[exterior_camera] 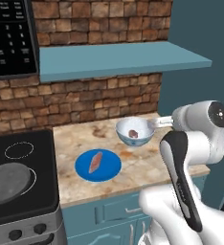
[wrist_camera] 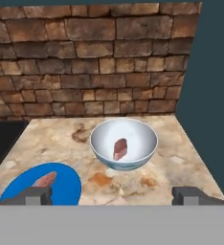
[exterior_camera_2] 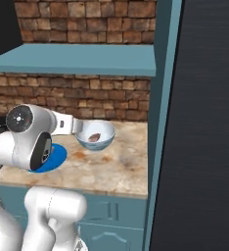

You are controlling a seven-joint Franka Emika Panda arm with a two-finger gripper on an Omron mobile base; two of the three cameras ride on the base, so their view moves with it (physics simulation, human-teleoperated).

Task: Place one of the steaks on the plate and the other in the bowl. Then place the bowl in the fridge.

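A: What's in the containers?

B: The bowl [wrist_camera: 124, 143], at the centre of the hand view, holds one steak [wrist_camera: 120, 149] leaning against its inner wall. The blue plate [exterior_camera: 109, 168], lower centre in the left base view, carries the other steak [exterior_camera: 95, 162] lying flat across its middle.

A: And the gripper?

B: The gripper [wrist_camera: 114, 195] is spread wide and holds nothing; its two fingertips [wrist_camera: 36, 195] sit at the bottom of the hand view, well apart, short of the bowl (one overlaps the plate's edge in that picture).

A: What else is around?

B: Both dishes stand on the marbled counter [exterior_camera: 80, 139], apart from each other. A stove [exterior_camera: 23, 191] with a dark pan [exterior_camera: 6, 182] fills the lower left of the left base view. The fridge [exterior_camera_2: 204, 127] takes up the right side of the right base view, its door shut, a teal panel [exterior_camera_2: 158, 147] between it and the counter.
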